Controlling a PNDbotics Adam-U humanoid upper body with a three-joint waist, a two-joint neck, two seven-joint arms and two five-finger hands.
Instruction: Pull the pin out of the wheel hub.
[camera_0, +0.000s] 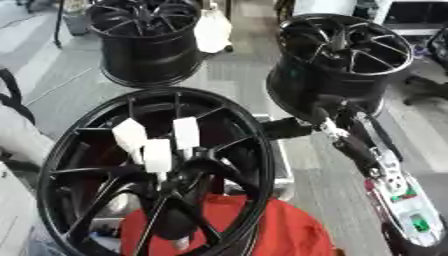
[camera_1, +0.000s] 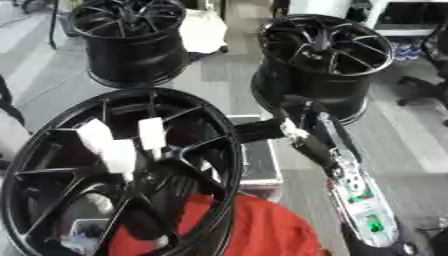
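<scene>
A large glossy black spoked wheel hub (camera_0: 157, 170) stands tilted in the near foreground, with three white block-shaped pins (camera_0: 159, 142) clustered just above its centre. The robot's right arm reaches in from the lower right, and its right hand (camera_0: 293, 127) sits to the right of the hub, clear of its rim; whether its fingers are open or curled cannot be told. A red cloth (camera_0: 262, 227) lies behind the hub's lower part, and two more black wheel hubs (camera_0: 337, 65) stand on the grey floor (camera_0: 236, 80) beyond.
</scene>
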